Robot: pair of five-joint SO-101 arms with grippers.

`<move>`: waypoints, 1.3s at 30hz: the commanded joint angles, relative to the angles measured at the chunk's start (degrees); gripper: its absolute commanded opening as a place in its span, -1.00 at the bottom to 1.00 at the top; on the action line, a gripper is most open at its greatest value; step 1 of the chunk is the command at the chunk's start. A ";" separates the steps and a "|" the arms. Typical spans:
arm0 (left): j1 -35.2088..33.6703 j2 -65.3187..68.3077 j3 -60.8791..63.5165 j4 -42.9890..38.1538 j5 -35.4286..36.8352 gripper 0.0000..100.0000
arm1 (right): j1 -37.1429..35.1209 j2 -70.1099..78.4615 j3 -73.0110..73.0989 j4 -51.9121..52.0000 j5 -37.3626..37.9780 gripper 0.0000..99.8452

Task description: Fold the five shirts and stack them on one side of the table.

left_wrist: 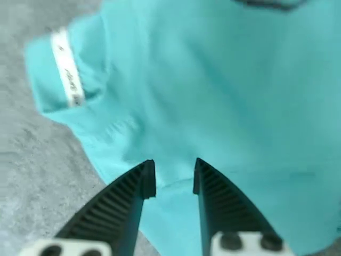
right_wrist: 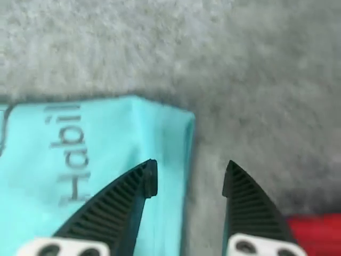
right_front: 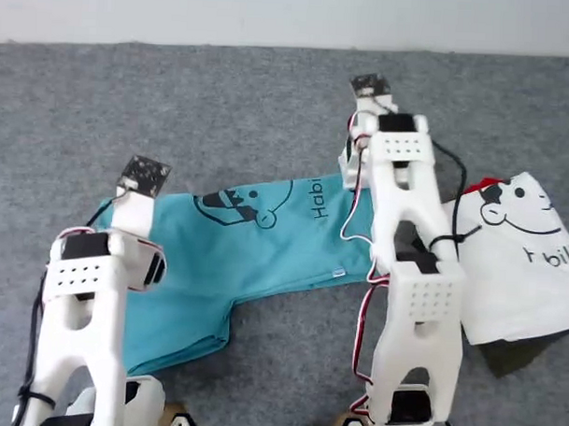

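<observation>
**Item 1.** Teal cotton shirt with a dark animal print (right_front: pixel 265 240): lying flat on the grey felt-covered bench (right_front: pixel 223 108), apparently already doubled over lengthwise. Every entry below is placed relative to it.

**Item 2.** Left tool (left_wrist: pixel 173 176): hanging over the shirt's collar end, near the white neck label (left_wrist: pixel 66 66). Its jaws are standing apart, holding nothing.

**Item 3.** Right tool (right_wrist: pixel 189 178): hanging over the opposite end, by the lettering. It is also standing open and empty, with one finger above the cloth and the other above bare bench, so it is straddling the shirt's edge.

**Item 4.** White folded shirt with a bear print (right_front: pixel 516 268): lying just past the teal shirt's lettered end, on top of a dark olive cloth (right_front: pixel 518 352). Judging by this, you are building the stack there.

**Handling note.** You are probably setting up the next fold.
- Lower both tools until the bottom finger is sliding under all the layers.
- Pinch at matching corners.
- Lift the two ends evenly so the fold is landing square.
- A one-layer pinch is the risk here, because it would be opening the shirt again.
</observation>
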 commanded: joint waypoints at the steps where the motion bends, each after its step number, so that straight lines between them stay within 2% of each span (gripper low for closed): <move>1: 0.26 -1.14 -5.14 -0.26 5.19 -0.75 | 0.40 -9.10 -3.34 8.75 0.18 -0.58; 4: 0.26 -1.14 -8.31 1.76 8.09 -0.75 | -1.80 -13.41 -3.34 16.84 3.96 -0.58; 7: 0.70 -1.14 -12.00 9.93 5.71 -0.75 | -3.65 -16.66 -3.08 22.29 5.71 -0.58; 9: 0.26 -1.14 -13.23 16.09 1.58 -0.75 | -3.56 -18.86 -1.32 22.02 5.89 -0.58; 15: -0.18 -1.14 -13.32 32.44 -16.62 -0.76 | -3.21 -21.85 8.62 20.00 5.98 -0.58; 17: 1.05 -1.14 -13.23 35.08 -20.13 -0.79 | -3.21 -22.37 12.04 17.63 5.98 -0.58; 21: 1.49 -0.62 -9.98 34.90 -24.26 -0.90 | -3.21 -23.87 18.81 14.20 5.98 -0.58; 24: 1.41 -0.97 -5.23 31.56 -29.36 -0.93 | -3.38 -25.54 23.74 11.47 5.98 -0.58; 27: 1.23 -1.14 -3.38 26.11 -28.13 -0.93 | -3.56 -27.03 28.31 8.66 5.98 -0.58; 30: 1.14 -1.14 -4.35 17.58 -22.42 -0.93 | -3.47 -28.35 31.30 5.32 5.98 -0.58; 36: 1.32 -0.70 -7.96 -8.35 -5.10 -0.92 | -2.59 -27.21 32.26 -4.35 5.63 -0.58; 39: 1.32 0.09 -6.73 -16.35 0.53 -0.92 | -2.33 -25.89 32.26 -5.76 5.54 -0.58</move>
